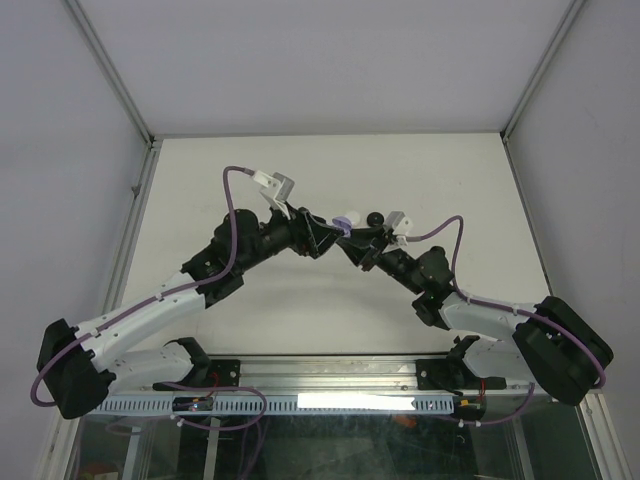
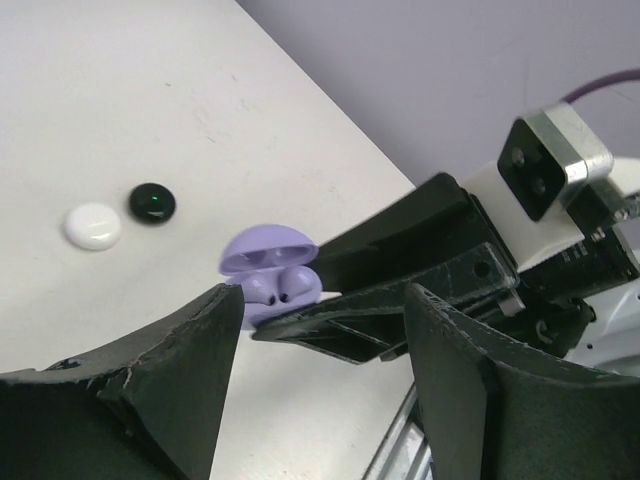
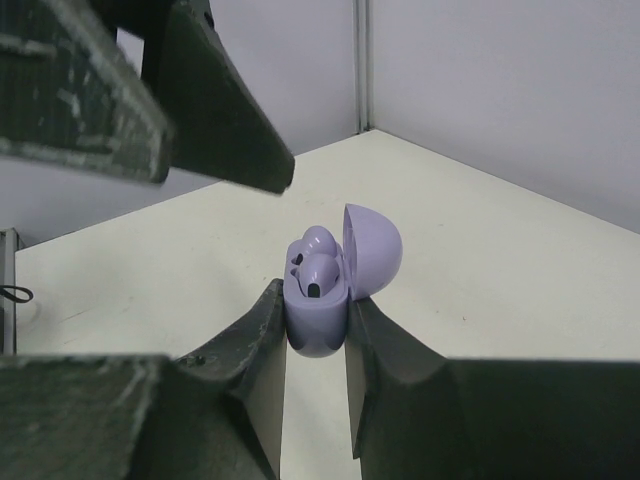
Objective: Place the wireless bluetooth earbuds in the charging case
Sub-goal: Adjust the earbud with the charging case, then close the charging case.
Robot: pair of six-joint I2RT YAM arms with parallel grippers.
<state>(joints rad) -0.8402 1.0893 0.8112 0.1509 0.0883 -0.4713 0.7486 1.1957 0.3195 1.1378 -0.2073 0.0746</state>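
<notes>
Presently we note the right gripper (image 3: 315, 300) pinched narrow on the lower shell of the lavender charging case (image 3: 320, 328), with the lid raised just beyond its fingertips. Two lavender earbuds (image 3: 316, 268) sit in the wells above the jaws; we cannot tell if they are fully seated. The left gripper (image 2: 322, 300) is spread and holds nothing, the case just ahead of its fingers. We judge the buds light, hard and slick: pinch the rounded body and press gently. A white disc (image 2: 92, 226) and a black disc (image 2: 152, 203) lie on the table (image 2: 150, 80), farther out.
</notes>
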